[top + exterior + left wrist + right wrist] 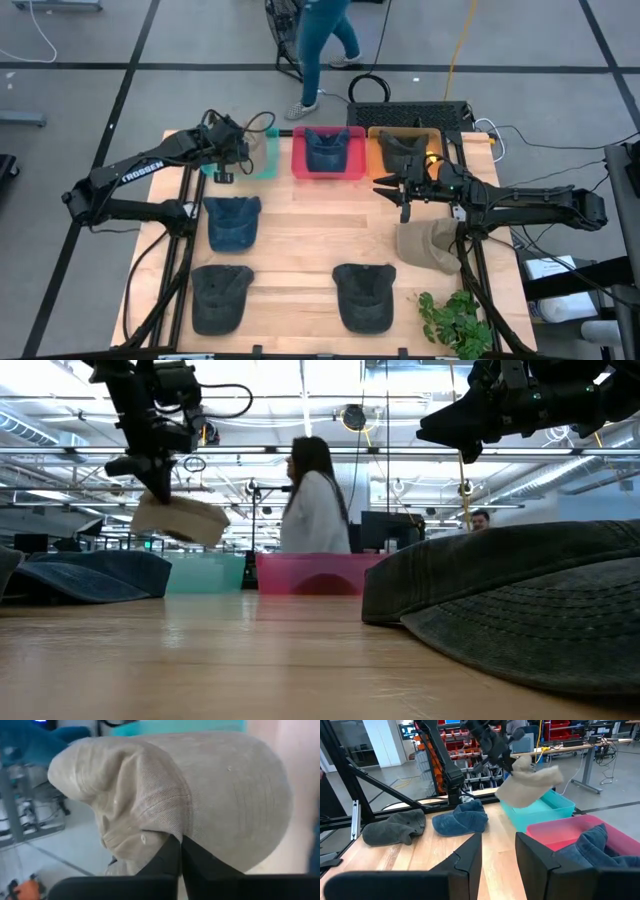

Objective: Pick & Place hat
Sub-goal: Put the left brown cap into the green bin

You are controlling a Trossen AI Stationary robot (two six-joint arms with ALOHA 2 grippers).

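The left end effector point(492, 742) grips a beige hat point(530, 782) over the teal bin point(540, 812), upper left in the high view. Centre the hat over the bin before releasing. The right end effector point(404, 190) waits with fingers apart near the orange bin point(378, 150).

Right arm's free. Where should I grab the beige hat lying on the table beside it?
Probably the domed crown of the beige hat, pinched from straight above: it lies flat on the table, soft cloth upward, and the open right pincer hangs close by.
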